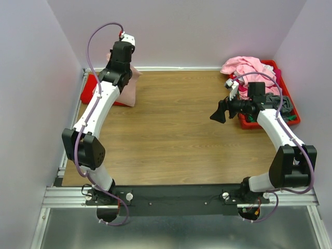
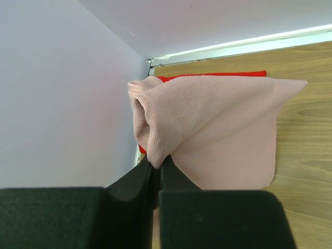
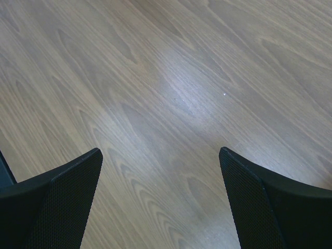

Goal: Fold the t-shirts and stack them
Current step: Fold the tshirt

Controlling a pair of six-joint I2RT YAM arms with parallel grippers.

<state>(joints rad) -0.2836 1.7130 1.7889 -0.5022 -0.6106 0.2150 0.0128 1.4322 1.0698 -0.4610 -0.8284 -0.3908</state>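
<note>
The left gripper (image 2: 157,165) is pinched tight on a bunched edge of the dusty-pink t-shirt (image 2: 218,129), which drapes beyond its fingers over a red t-shirt (image 2: 218,76). The right gripper (image 3: 160,153) gapes wide, holding nothing, above the table (image 3: 171,78). The other t-shirts (image 1: 244,66) are heaped in the bin (image 1: 248,124) behind it.

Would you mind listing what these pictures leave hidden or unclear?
Top view: the left claw is hidden under the left arm; it shows only from its wrist camera.
Left wrist view: most of the red t-shirt lies behind the hanging pink t-shirt.
Top view: the t-shirts in the bin cannot be counted; the right arm crosses the pile.
</note>
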